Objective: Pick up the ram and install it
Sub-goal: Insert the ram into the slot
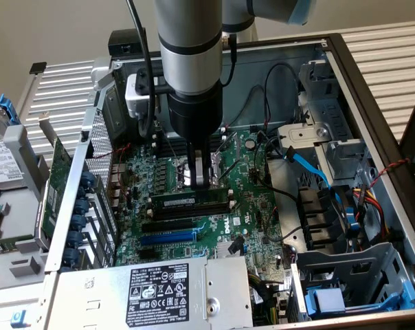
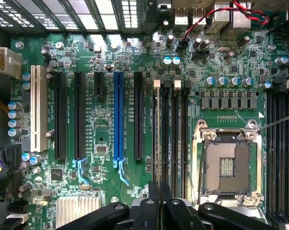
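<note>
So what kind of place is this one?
Probably a computer repair or assembly bench: an opened desktop case, its motherboard with an empty processor socket, and a power supply.

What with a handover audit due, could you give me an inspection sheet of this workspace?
Surface: open computer case; motherboard exposed; processor socket bare.
Job's things: ram standing along a memory slot.
Clutter: hard drive, circuit card and other computer parts beside the case.
Grippers: gripper shut on the ram's top edge.
Cables: blue cable inside the case; red-black wires at the board's edge.
Surroundings: power supply; slatted table.
</note>
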You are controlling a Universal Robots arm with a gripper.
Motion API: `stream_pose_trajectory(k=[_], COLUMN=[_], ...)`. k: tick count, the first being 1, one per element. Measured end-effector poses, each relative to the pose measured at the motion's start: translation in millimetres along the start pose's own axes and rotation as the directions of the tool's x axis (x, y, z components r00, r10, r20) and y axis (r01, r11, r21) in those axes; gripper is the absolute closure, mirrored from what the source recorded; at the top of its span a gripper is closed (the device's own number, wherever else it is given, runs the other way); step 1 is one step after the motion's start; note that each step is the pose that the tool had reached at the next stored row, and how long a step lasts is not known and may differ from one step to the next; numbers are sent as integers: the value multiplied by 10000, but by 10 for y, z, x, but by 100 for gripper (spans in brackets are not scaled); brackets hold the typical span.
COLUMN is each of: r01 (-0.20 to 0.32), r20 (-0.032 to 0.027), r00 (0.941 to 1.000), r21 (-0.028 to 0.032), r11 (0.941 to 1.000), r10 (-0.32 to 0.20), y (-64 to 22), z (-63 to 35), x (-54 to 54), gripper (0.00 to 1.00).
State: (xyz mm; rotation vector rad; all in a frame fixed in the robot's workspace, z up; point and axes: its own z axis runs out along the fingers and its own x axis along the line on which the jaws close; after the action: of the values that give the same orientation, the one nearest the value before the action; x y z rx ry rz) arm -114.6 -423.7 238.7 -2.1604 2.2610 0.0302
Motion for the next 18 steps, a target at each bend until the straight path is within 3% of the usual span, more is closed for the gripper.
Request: stream_pose_trajectory(k=[18], r01=[-21], r20=[45], r00=[10000], r21=[11], r11=[10000], r10=[21], y=[3], z=[19], x=[1], gripper=[88])
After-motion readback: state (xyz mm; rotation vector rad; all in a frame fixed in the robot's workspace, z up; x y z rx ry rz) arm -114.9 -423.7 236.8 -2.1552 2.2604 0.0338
